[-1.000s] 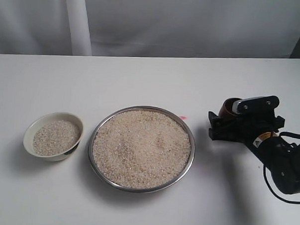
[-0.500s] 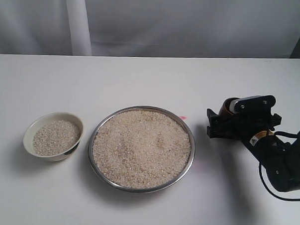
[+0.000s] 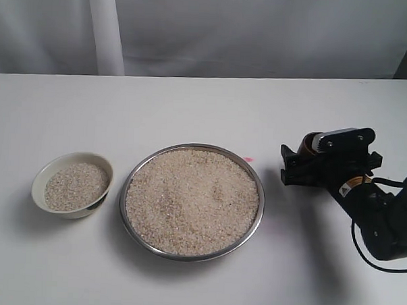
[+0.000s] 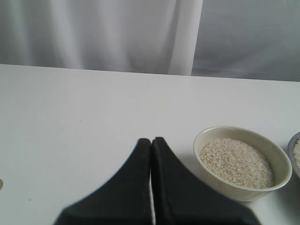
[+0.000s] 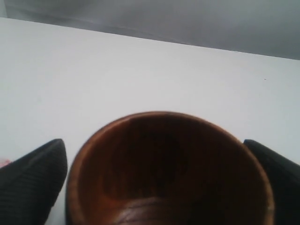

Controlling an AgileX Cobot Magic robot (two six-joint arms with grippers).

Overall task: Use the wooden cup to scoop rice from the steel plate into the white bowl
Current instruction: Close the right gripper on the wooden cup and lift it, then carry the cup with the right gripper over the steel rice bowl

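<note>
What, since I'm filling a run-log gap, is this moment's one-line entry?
right gripper: open, straddling wooden cup | left gripper: shut | rice: in steel plate and white bowl

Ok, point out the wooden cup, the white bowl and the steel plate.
wooden cup [image 5: 159, 164]: right wrist view, on its dark inner wall.
white bowl [image 4: 243, 132]: left wrist view, on the far inner wall.
steel plate [image 3: 185, 257]: exterior view, on the near rim.

so the right arm [image 3: 379, 224] is stretching in low from the right side, and the right gripper [image 3: 294, 166] is pointing left, holding its jaws wide apart. the left gripper [image 4: 151, 154] is hovering with both black fingers [image 4: 133, 187] pressing tight together, tips touching.
</note>
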